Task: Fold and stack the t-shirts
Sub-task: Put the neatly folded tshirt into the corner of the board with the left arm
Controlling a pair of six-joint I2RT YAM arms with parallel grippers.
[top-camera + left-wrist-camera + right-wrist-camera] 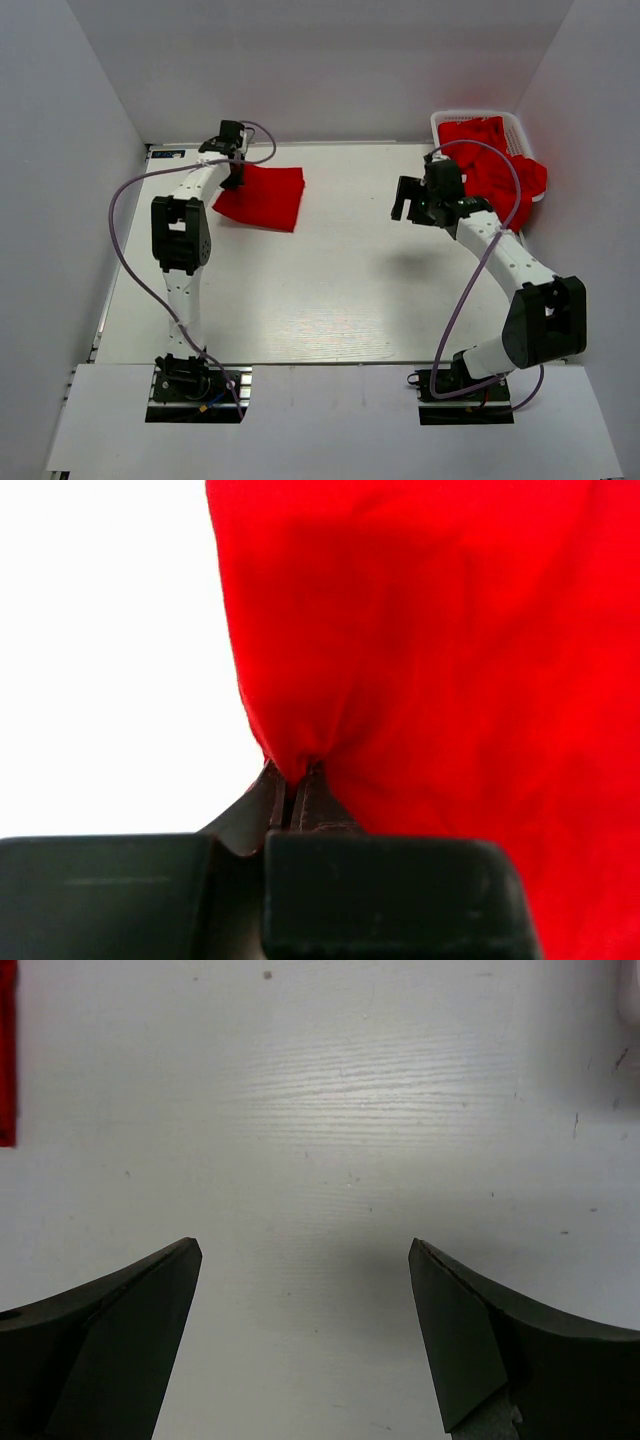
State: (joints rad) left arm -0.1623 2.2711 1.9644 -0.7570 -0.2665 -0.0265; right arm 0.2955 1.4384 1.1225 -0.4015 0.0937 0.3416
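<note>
A folded red t-shirt (264, 196) lies flat at the back left of the table. My left gripper (233, 172) is at its left edge, shut on a pinch of the red fabric (420, 650); its closed fingertips (312, 785) grip a fold. More red t-shirts (495, 158) are heaped in and over a white basket (445, 119) at the back right. My right gripper (410, 203) hangs open and empty above the bare table left of the basket. In the right wrist view its fingers (120, 1345) are wide apart over the white surface, with a sliver of red cloth (8, 1055) at the left edge.
White walls enclose the table on the left, back and right. The basket stands in the back right corner, with shirts spilling over its right rim. Purple cables loop from both arms.
</note>
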